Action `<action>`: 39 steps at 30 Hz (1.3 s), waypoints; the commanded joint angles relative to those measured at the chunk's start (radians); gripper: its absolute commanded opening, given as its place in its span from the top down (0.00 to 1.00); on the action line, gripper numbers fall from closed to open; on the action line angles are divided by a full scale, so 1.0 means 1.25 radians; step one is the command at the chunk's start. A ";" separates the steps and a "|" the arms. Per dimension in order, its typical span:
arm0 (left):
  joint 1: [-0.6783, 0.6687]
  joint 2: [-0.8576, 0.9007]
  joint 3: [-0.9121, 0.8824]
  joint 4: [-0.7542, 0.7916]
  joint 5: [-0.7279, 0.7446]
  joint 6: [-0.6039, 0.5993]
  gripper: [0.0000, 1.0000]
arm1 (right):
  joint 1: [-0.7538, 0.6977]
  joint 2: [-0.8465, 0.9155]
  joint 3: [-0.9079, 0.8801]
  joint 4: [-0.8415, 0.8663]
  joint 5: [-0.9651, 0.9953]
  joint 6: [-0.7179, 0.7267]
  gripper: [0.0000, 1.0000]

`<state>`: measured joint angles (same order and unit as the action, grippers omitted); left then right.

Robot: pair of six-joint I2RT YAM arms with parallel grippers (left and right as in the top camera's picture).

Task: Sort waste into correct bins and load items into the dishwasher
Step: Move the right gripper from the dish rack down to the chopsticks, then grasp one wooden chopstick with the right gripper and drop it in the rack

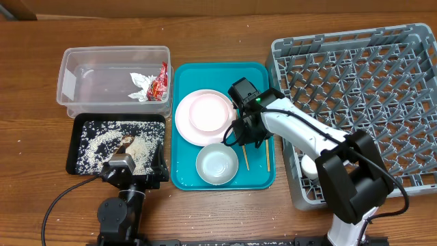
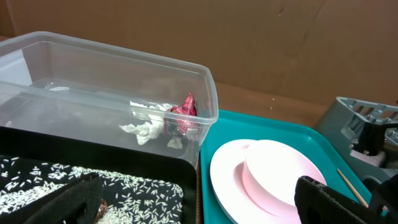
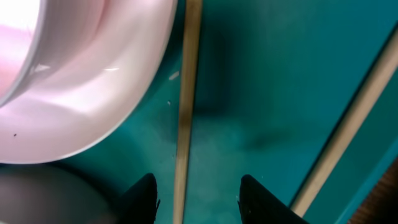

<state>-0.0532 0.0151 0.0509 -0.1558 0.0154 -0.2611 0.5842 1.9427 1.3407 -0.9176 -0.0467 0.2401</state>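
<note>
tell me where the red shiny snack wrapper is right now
In the overhead view, the red shiny snack wrapper lies inside the clear rectangular plastic tub, at its right end, beside the crumpled white tissue.

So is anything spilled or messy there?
Yes, a little. The rice looks scattered, but as far as I can see it mostly lies inside the black tray, with a few grains on the teal tray. The tissue and wrapper sit in the clear tub. The chopsticks lie apart on the teal tray.
</note>
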 commanded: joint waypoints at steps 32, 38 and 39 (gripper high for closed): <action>-0.007 -0.009 -0.009 0.005 0.000 0.011 0.00 | -0.087 -0.128 0.114 -0.095 0.006 -0.067 0.96; -0.007 -0.009 -0.009 0.005 0.000 0.011 0.00 | -0.171 -0.253 0.120 -0.087 0.061 -0.072 0.96; -0.007 -0.009 -0.009 0.005 0.000 0.011 0.00 | -0.186 -0.259 0.120 -0.089 0.092 -0.085 0.96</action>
<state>-0.0532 0.0151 0.0509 -0.1558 0.0154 -0.2584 0.4007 1.6638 1.4712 -1.0256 -0.0227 0.1543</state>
